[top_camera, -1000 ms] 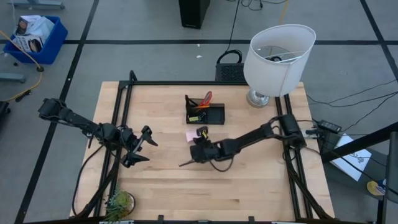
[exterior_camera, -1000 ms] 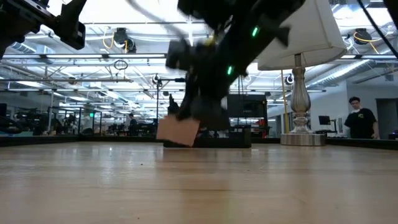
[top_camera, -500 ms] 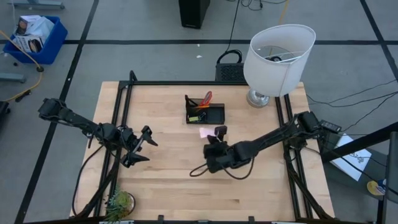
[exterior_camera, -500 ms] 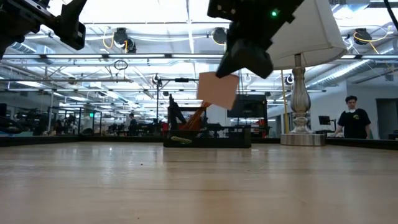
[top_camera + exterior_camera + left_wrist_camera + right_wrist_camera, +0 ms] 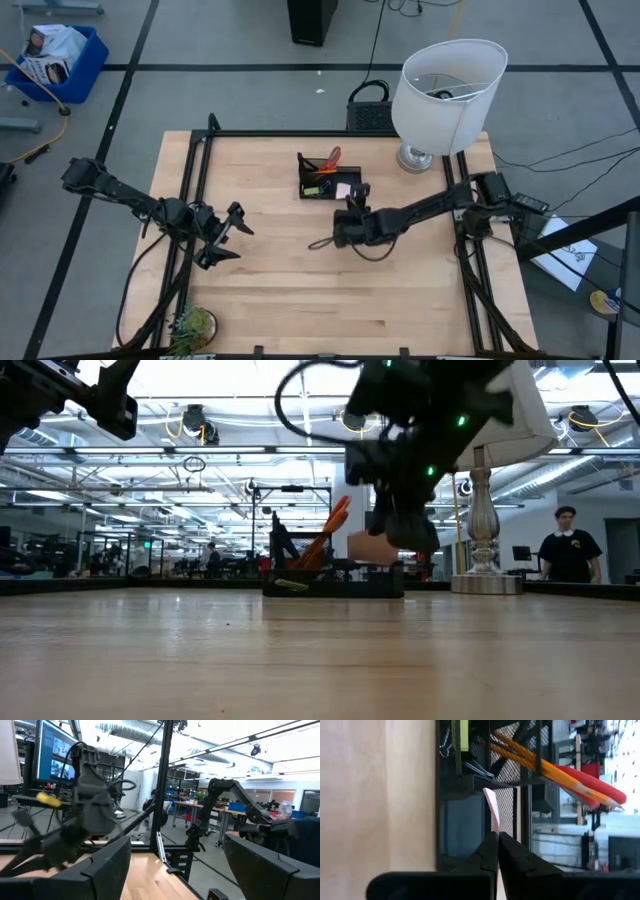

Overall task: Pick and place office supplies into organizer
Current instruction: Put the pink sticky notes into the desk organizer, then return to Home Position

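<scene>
Pink sticky-note pad (image 5: 344, 190) hung edge-on in the right gripper's (image 5: 349, 203) pinched jaws, just over the black organizer's (image 5: 318, 186) low tray at upper centre, seemingly for dropping in. Left gripper (image 5: 228, 233) waited mid-left, jaws wide.

In the low view the right gripper (image 5: 400, 525) is a dark, smeared mass, and it covers much of the pink sticky-note pad (image 5: 372, 547), of which only a tan slab shows. Whether the pad touches the organizer (image 5: 335, 580) cannot be told there. In the right wrist view the pad (image 5: 492, 810) appears edge-on as a thin strip, its lower part hidden between the closed fingers. The scissors' red handle shows at 3 o'clock. From above, the organizer's (image 5: 318, 175) red-handled scissors and a yellow-green block can be made out. In the left wrist view the far arm at 9 o'clock is blurred.
</scene>
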Motion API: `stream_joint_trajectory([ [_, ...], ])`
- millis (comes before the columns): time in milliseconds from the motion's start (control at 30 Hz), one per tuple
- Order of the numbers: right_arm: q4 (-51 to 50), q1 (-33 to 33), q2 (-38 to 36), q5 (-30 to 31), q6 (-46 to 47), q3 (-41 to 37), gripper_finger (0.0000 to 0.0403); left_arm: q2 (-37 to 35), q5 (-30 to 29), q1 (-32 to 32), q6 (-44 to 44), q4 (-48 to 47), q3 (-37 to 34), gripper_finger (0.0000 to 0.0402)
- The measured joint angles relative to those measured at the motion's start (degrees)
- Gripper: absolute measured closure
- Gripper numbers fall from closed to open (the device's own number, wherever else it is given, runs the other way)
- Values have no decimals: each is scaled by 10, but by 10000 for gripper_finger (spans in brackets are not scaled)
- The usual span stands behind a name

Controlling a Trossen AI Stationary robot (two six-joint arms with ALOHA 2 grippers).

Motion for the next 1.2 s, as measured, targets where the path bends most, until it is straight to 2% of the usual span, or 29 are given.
stream_joint_trajectory([
  [133, 115, -28, 0, -13, -84, -46, 403, 0, 0, 0, 8, -2, 0, 80],
  [333, 219, -44, 0, -23, -180, -83, 403, 0, -7, 5, 10, -20, 0, 80],
  [567, 251, -85, 0, -61, -200, -108, 403, 0, -35, 6, 10, -28, 0, 80],
  [733, 294, -112, 0, -132, -201, -128, 399, 0, -36, 6, 11, -28, 0, 80],
  [833, 315, -121, 0, -145, -204, -131, 376, 0, -36, 6, 14, -28, 0, 80],
  [967, 316, -112, -4, -139, -198, -131, 324, 0, -49, 6, 13, -29, 0, 80],
  [1200, 319, -63, -5, -39, -166, -131, 248, 0, -60, 6, 11, -32, 0, 80],
])
